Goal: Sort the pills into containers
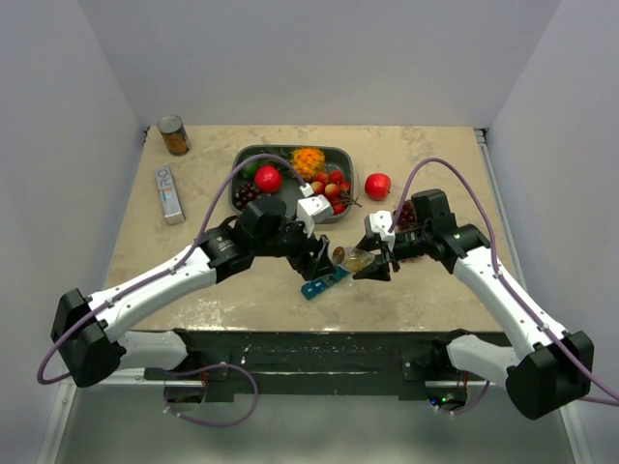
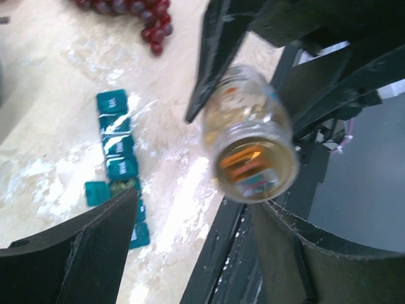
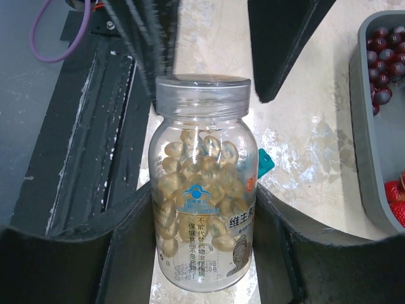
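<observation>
A clear pill bottle [image 3: 204, 209], full of pale yellow capsules and with its clear cap on, is held between the fingers of my right gripper [image 3: 202, 218], which is shut on it. In the top view the bottle [image 1: 355, 258] lies tilted above the table, cap toward my left gripper [image 1: 320, 259]. My left gripper [image 2: 196, 228] is open, its fingers [image 3: 285, 38] just short of the cap [image 2: 254, 166] and apart from it. The teal pill-organiser strip [image 2: 119, 158] lies on the table below [image 1: 324, 283]; one lid [image 2: 97, 193] stands open.
A dark grey tray [image 1: 342, 153] with fruit stands at the back. A red apple [image 1: 377, 185] lies right of it, dark grapes [image 2: 130, 11] nearby. A can [image 1: 174, 135] and a silver box [image 1: 170, 193] are at the far left. The black table rail [image 3: 82, 126] runs close by.
</observation>
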